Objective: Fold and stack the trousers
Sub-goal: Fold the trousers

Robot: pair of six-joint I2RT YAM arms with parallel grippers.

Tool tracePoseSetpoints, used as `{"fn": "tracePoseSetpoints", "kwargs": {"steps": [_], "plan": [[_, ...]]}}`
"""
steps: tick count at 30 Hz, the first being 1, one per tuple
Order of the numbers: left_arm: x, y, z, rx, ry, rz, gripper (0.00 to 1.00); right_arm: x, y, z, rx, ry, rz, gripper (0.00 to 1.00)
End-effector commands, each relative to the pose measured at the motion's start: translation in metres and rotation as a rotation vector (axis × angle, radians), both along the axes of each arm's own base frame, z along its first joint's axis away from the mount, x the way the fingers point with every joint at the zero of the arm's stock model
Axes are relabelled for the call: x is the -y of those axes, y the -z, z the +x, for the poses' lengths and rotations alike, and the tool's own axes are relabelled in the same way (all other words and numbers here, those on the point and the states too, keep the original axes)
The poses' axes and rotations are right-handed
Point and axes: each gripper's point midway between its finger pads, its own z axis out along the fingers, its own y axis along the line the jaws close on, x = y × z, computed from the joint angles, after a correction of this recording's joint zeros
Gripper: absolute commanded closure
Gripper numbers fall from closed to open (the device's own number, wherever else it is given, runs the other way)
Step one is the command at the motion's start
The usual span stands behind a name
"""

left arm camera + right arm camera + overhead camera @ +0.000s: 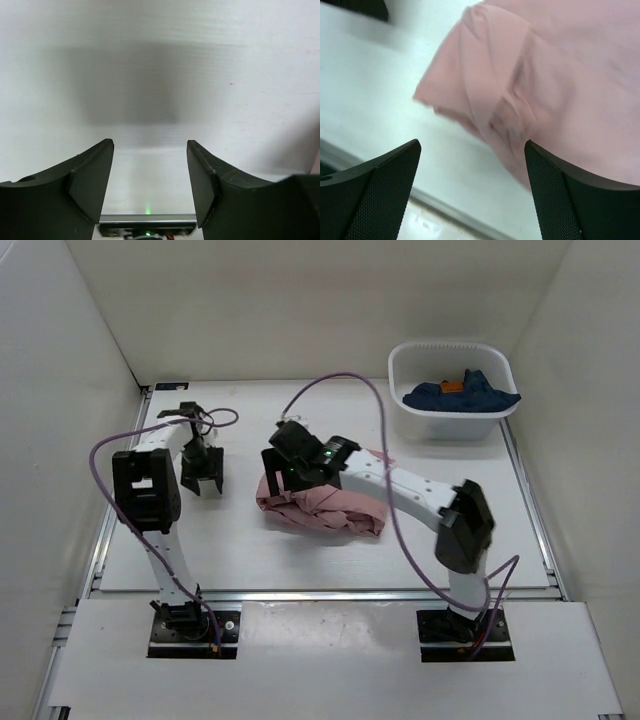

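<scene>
The pink trousers (322, 508) lie in a soft, bunched heap near the middle of the white bench (300, 565). They are wrinkled and folded over on themselves.

The right arm reaches across to the heap. Its end effector (280, 476) is at the left end of the trousers, right over the cloth. From its own camera, the two black fingers (380, 195) stand wide apart. Nothing is between them. The pink cloth (560, 75) fills the top right of that view, with a folded edge hanging down past the fingertips. I cannot tell if the fingers touch the cloth.

The left end effector (203, 480) points down at the bench, off to the left of the trousers and apart from them. Its fingers (87, 185) are apart too, and they hold nothing. Only the bare white bench shows between them.

At the far right corner sits a white tub (452, 425). A dark blue garment (470, 397) with an orange tag (452, 387) lies inside it.
</scene>
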Motion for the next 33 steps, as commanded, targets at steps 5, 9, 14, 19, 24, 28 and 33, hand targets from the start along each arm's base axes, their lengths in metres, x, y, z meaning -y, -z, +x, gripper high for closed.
{"fn": "tracePoseSetpoints", "kwargs": {"steps": [5,9,14,19,24,28,33], "plan": [[0.076,-0.152,0.055,0.487,0.202,-0.022,0.18,0.138,-0.02,0.008,-0.05,0.407,0.011,0.14],[0.152,-0.162,0.042,0.512,0.372,-0.147,0.17,0.167,0.019,-0.004,-0.152,0.48,0.055,0.19],[0.181,-0.097,0.016,0.412,0.468,-0.101,0.28,0.193,0.075,-0.01,-0.252,0.536,0.053,0.65],[0.146,-0.022,-0.023,0.27,0.463,0.033,0.59,0.214,0.112,-0.019,-0.315,0.569,0.021,0.83],[0.14,-0.008,-0.035,0.275,0.477,0.067,0.55,0.236,0.126,-0.006,-0.317,0.58,-0.009,0.85],[0.14,-0.009,-0.043,0.276,0.486,0.066,0.35,0.25,0.132,0.009,-0.327,0.574,-0.032,0.86],[0.138,-0.029,-0.051,0.313,0.484,0.048,0.23,0.26,0.117,0.025,-0.303,0.575,-0.035,0.86]]}}
